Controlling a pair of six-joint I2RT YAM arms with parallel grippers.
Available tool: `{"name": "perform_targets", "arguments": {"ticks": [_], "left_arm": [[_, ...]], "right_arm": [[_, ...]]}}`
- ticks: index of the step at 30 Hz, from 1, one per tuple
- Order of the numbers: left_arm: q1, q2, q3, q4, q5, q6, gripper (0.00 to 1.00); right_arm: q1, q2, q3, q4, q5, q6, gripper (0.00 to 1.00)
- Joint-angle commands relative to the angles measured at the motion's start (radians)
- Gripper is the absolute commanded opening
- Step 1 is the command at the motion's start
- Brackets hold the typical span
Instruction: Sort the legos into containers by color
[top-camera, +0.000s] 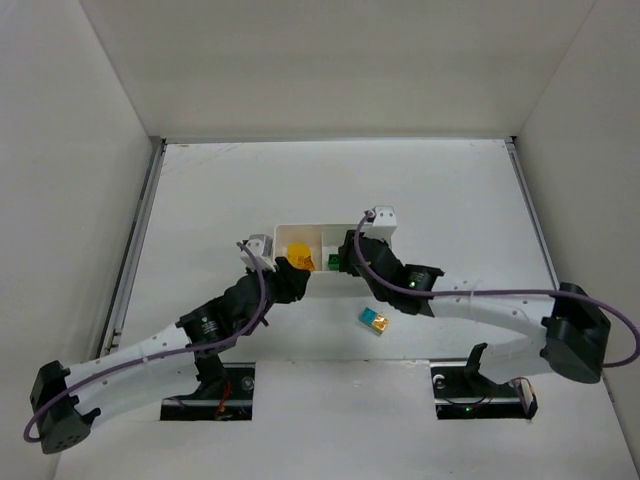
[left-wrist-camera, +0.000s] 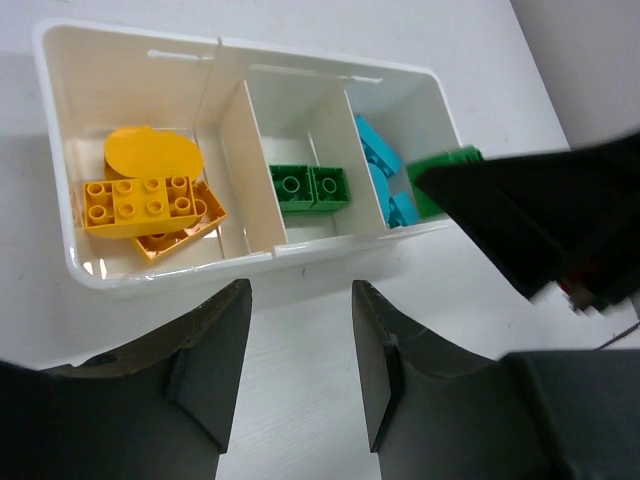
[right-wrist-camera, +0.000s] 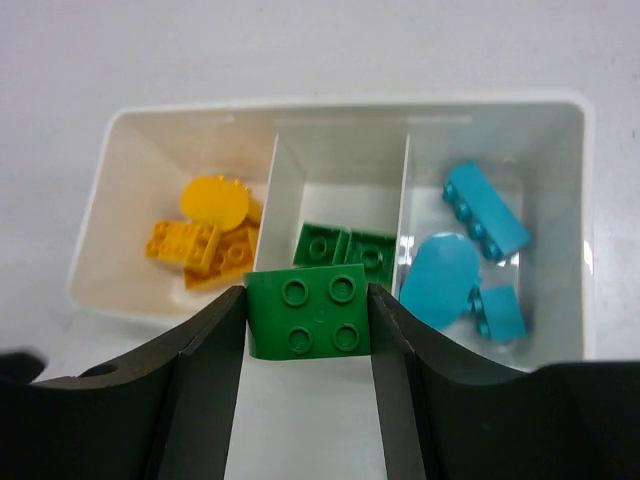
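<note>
On the left, our left pincer (left-wrist-camera: 298, 360) stands narrowly parted with nothing between its fingers, hovering over the tabletop (top-camera: 450, 200) just short of the near wall of the tray (left-wrist-camera: 150, 275). Past that wall, the left compartment holds the yellow bricks (left-wrist-camera: 140, 205), a flat plate, a studded block and a rounded piece piled together. The middle compartment holds two green bricks (left-wrist-camera: 310, 187) lying side by side. The right compartment holds the cyan bricks (right-wrist-camera: 470, 250).

Our right pincer (right-wrist-camera: 308, 305) is closed on a green brick (right-wrist-camera: 308, 318), studs up, at the tray's near wall and in line with the middle compartment. We judge this piece light, rigid and smooth-sided. It will not crush, but it could slip or twist if pinched on a corner. The present hold on two opposite flat flanks below the studs looks right to us.

The thin dividers either side of the middle compartment leave little room for the fingers, and the two green pieces already there take up part of the floor. The left pincer sits close beside, so the arms crowd each other at the tray.

Further right and nearer us, loose legos (top-camera: 375, 320) lie on the tabletop well apart from the tray. They seem to be one cyan and one yellow piece touching, though they are too small to be sure.
</note>
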Motion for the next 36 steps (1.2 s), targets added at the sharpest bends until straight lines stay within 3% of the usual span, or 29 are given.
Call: {"name": "perform_targets", "arguments": {"ticks": [1, 6, 12, 15, 19, 22, 24, 26, 28, 32, 36], "left_arm": [[0.002, -0.039, -0.020, -0.029, -0.013, -0.003, 0.42], [0.007, -0.043, -0.029, -0.035, -0.013, -0.007, 0.42], [0.017, -0.033, -0.020, -0.035, -0.010, 0.003, 0.42], [0.019, -0.021, -0.015, -0.032, -0.004, 0.003, 0.42], [0.019, -0.001, 0.006, -0.040, 0.013, 0.009, 0.42], [0.014, 0.014, 0.029, -0.063, 0.045, 0.017, 0.43], [0.020, 0.033, 0.052, -0.087, 0.079, 0.025, 0.43], [0.033, 0.056, 0.081, -0.115, 0.117, 0.037, 0.43], [0.047, 0.072, 0.106, -0.133, 0.151, 0.045, 0.43], [0.073, 0.088, 0.137, -0.161, 0.203, 0.048, 0.43], [0.085, 0.074, 0.140, -0.162, 0.220, 0.043, 0.43]], "right_arm": [[-0.068, 0.090, 0.062, 0.162, -0.081, -0.117, 0.39], [-0.111, 0.194, 0.132, 0.185, -0.123, -0.146, 0.40], [-0.111, 0.180, 0.142, 0.187, -0.117, -0.154, 0.67], [-0.111, 0.119, 0.091, 0.184, -0.112, -0.151, 0.73], [-0.097, -0.029, -0.028, 0.172, -0.097, -0.158, 0.65], [-0.040, -0.172, -0.150, 0.098, -0.121, -0.151, 0.45], [0.009, -0.253, -0.203, -0.024, -0.172, -0.117, 0.42], [0.056, -0.306, -0.223, -0.150, -0.203, -0.061, 0.49], [0.122, -0.327, -0.230, -0.250, -0.195, -0.014, 0.64], [0.210, -0.269, -0.201, -0.416, -0.177, 0.035, 0.82], [0.216, -0.173, -0.175, -0.476, -0.206, 0.032, 0.89]]}}
